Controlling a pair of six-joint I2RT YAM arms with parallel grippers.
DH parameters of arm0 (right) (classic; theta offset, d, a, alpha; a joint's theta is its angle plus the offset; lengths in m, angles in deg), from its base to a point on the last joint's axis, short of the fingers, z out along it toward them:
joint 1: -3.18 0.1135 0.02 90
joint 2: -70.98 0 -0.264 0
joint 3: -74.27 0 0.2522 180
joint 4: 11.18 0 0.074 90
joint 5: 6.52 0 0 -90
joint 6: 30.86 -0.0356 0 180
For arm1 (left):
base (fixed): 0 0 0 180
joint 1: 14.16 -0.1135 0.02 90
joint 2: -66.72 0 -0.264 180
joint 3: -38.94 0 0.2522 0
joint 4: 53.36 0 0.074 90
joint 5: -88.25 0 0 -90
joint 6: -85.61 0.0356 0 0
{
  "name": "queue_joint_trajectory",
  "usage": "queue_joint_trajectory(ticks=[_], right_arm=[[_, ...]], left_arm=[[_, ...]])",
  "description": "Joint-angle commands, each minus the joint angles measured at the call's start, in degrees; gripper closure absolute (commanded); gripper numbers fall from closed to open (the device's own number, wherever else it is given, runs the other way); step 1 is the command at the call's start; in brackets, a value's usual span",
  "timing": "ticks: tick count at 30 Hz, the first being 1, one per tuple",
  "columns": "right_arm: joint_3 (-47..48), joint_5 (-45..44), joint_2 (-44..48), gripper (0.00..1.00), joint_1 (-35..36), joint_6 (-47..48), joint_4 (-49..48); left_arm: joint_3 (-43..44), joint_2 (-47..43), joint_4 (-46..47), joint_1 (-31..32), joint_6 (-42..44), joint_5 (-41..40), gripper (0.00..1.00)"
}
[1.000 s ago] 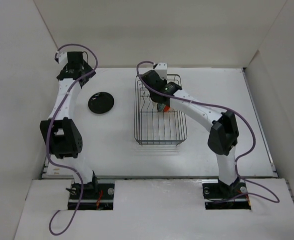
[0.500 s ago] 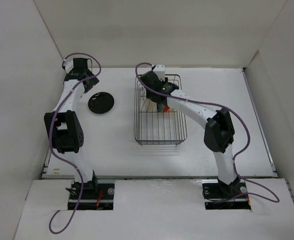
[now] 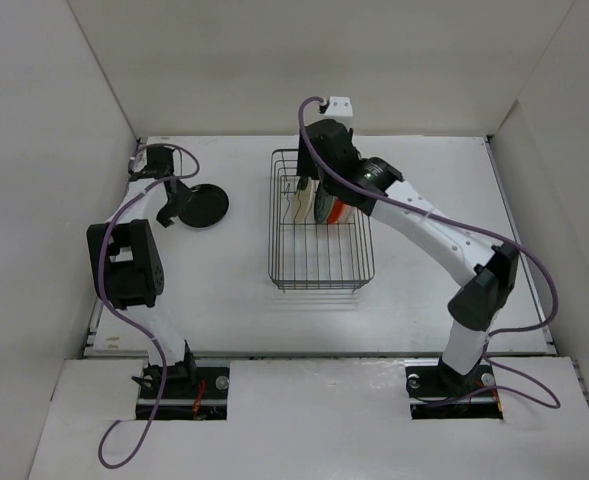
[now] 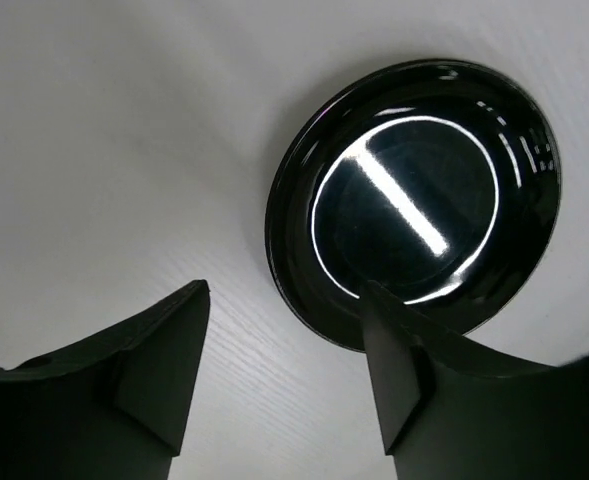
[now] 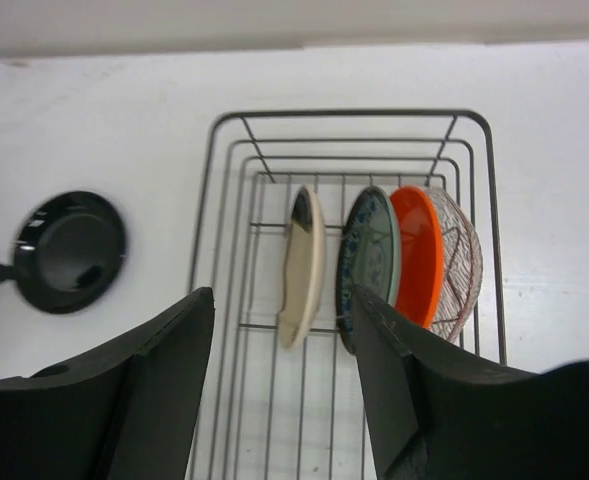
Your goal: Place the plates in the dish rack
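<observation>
The black plate point(image 3: 204, 205) lies flat on the table, left of the dish rack point(image 3: 319, 275). My left gripper point(image 3: 172, 207) is open and low at the plate's left edge. In the left wrist view the plate point(image 4: 414, 195) sits just ahead of the gripper point(image 4: 284, 345), and the right fingertip point(image 4: 399, 370) overlaps its near rim. My right gripper point(image 5: 284, 320) is open and empty, held above the rack point(image 5: 344, 114). The cream plate point(image 5: 304, 265), teal patterned plate point(image 5: 371, 255) and orange plate point(image 5: 419, 250) stand on edge side by side in the rack. The black plate point(image 5: 69, 250) also shows there.
A clear, patterned dish-like shape point(image 5: 461, 265) stands behind the orange plate at the rack's end. White walls point(image 3: 54, 150) close in the table on the left, back and right. The near half of the rack holds no plates.
My right gripper has risen out of the rack, with the cream plate left standing. My left gripper has swung from the back left corner down to the black plate's left edge.
</observation>
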Motion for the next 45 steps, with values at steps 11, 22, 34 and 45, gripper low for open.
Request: queue_joint_trajectory(ticks=[11,22,34,45], right_arm=[[-9.36,5.38,11.78,0.38,1.63,5.68,-8.97],[-15.69,9.24,18.99,0.38,2.16,6.21,-13.54],[-17.53,11.01,22.85,0.36,2.16,5.68,-14.78],[-19.30,17.83,24.44,0.36,2.16,7.44,-18.64]], left_arm=[[-8.33,-2.20,9.03,0.18,-4.88,6.31,0.30],[-7.81,2.80,10.61,-3.77,-7.61,9.65,0.47],[-5.87,7.46,9.21,-3.77,-8.66,10.18,0.80],[-4.90,3.10,9.55,-3.77,-7.61,10.80,1.00]])
